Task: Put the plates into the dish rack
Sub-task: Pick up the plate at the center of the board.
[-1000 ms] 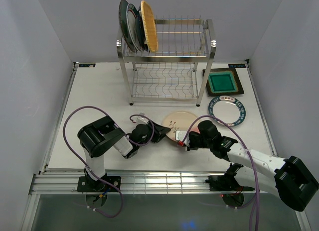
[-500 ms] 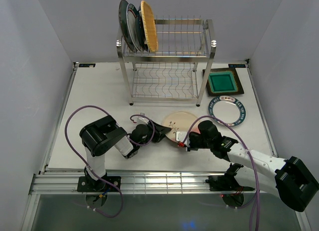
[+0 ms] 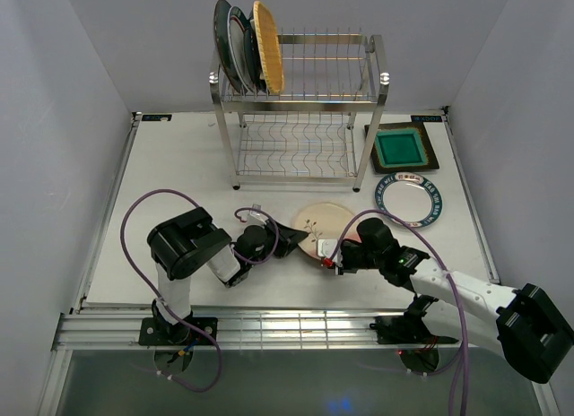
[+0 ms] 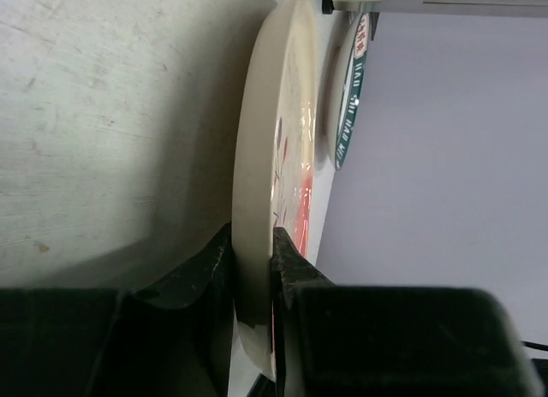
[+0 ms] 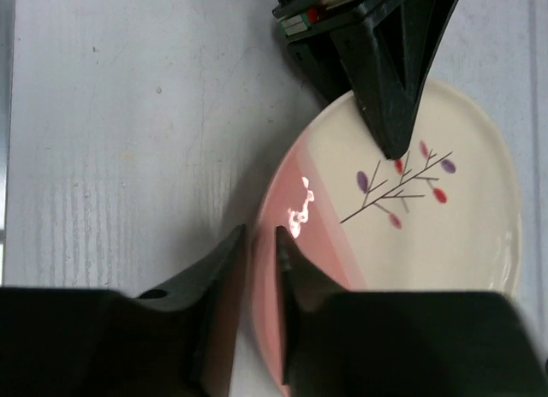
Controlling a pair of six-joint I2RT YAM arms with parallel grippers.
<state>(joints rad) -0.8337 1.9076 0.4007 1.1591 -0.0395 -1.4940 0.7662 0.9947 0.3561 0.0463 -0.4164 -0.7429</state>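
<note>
The pink-cream floral plate (image 3: 319, 221) sits just off the table between my two grippers, with its left side tilted up. My left gripper (image 3: 289, 240) is shut on its left rim; in the left wrist view the cream edge (image 4: 257, 157) is pinched between both fingers (image 4: 253, 269). My right gripper (image 3: 333, 255) holds the near pink rim (image 5: 300, 243), one finger on each side of it (image 5: 261, 234). The dish rack (image 3: 381, 84) stands at the back, with four plates upright at the left of its top tier, the orange woven one (image 3: 267, 44) outermost.
A green square brown-rimmed plate (image 3: 402, 148) lies to the right of the rack. A white plate with a teal rim (image 3: 409, 199) lies just in front of it, close to the floral plate's far right. The rack's lower shelf (image 3: 291, 147) holds nothing.
My left gripper's jaws have closed onto the floral plate's rim. The right gripper's jaws have eased slightly. Neither arm has shifted much.
</note>
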